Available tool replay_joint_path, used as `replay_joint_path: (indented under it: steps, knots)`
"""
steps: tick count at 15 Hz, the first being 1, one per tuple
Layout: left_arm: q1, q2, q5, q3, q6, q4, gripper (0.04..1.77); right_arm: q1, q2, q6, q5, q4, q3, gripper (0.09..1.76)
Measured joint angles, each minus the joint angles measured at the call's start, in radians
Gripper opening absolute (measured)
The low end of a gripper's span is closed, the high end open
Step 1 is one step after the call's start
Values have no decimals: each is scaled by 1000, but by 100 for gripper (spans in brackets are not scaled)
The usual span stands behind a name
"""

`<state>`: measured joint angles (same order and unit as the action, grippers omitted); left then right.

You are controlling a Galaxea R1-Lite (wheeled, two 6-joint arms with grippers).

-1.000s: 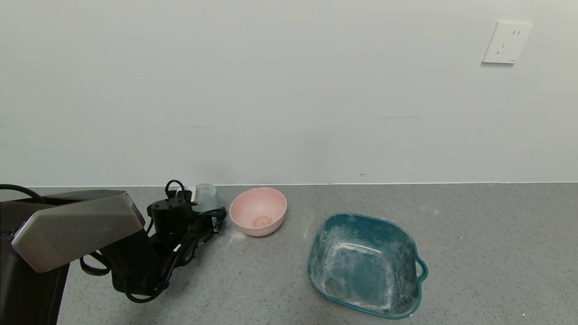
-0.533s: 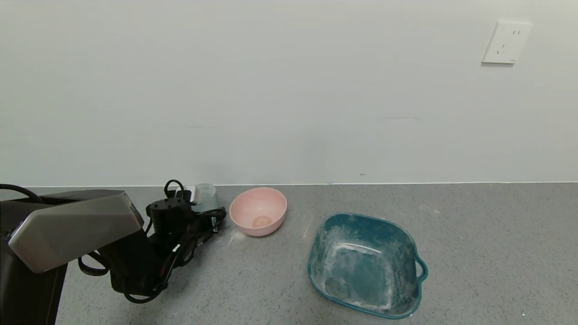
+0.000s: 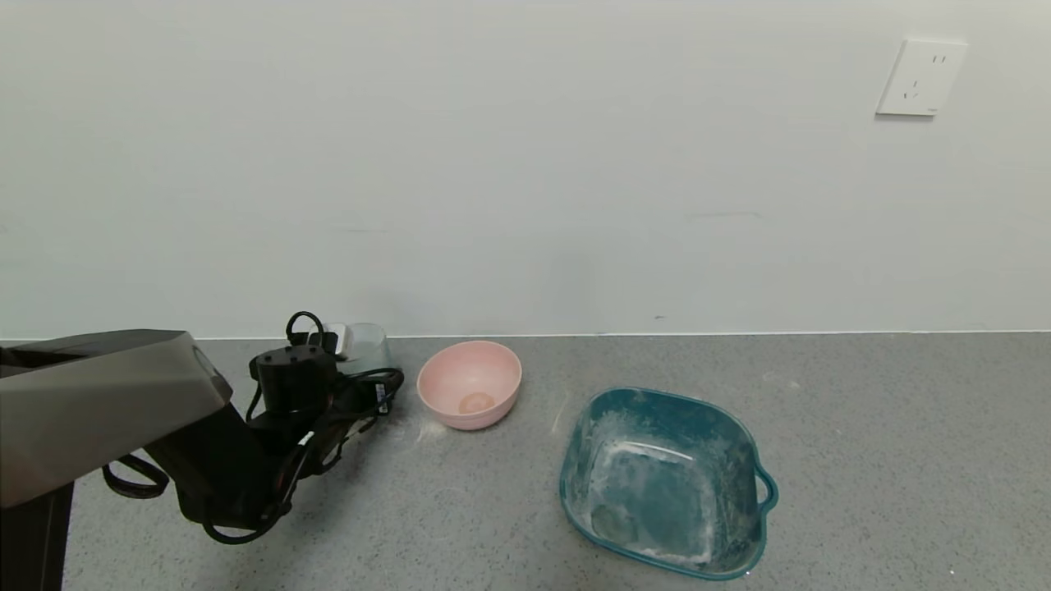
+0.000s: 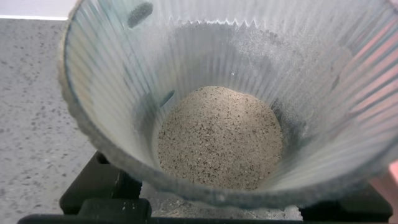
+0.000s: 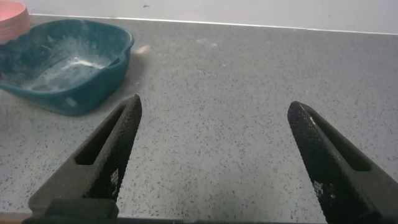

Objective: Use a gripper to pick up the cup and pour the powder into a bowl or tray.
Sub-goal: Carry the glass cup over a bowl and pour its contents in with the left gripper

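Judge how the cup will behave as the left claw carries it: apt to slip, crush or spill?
The cup looks thin and ribbed, so it probably flexes under a hard squeeze. White dust on its walls may make it slippery. The powder only covers the bottom, so it is likely light and unlikely to spill unless tipped far.

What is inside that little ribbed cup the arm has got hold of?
The cup holds a small heap of pale, speckled powder over its bottom. The bottom itself is covered, and the left gripper hides the cup's lower part in the head view.

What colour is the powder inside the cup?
The powder is greyish-white with dark specks, lying in the ribbed cup. The left wrist view shows it best.
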<state>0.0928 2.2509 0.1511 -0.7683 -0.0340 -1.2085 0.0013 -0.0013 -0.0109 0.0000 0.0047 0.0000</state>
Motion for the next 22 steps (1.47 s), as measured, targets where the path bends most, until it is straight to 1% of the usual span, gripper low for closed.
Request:
replay_joint_path:
  steps: [2,6,8,11,15,19,21,22]
  knots:
    - [-4,-53,-6,-8,20,76,131,0,0,0,0,0,0,171]
    - [-4,-145,-16,-41,135,190,131,0,0,0,0,0,0,171]
    - [1,-183,-17,-69,179,270,131,0,0,0,0,0,0,171]
    - [9,-230,-19,-116,290,376,131,0,0,0,0,0,0,171]
    - [31,-266,-16,-168,411,470,131,0,0,0,0,0,0,171]
    - [78,-285,3,-222,483,564,131,0,0,0,0,0,0,171]
    - [113,-295,43,-260,518,651,131,0,0,0,0,0,0,171]
    - [130,-298,65,-278,535,674,130,0,0,0,0,0,0,171]
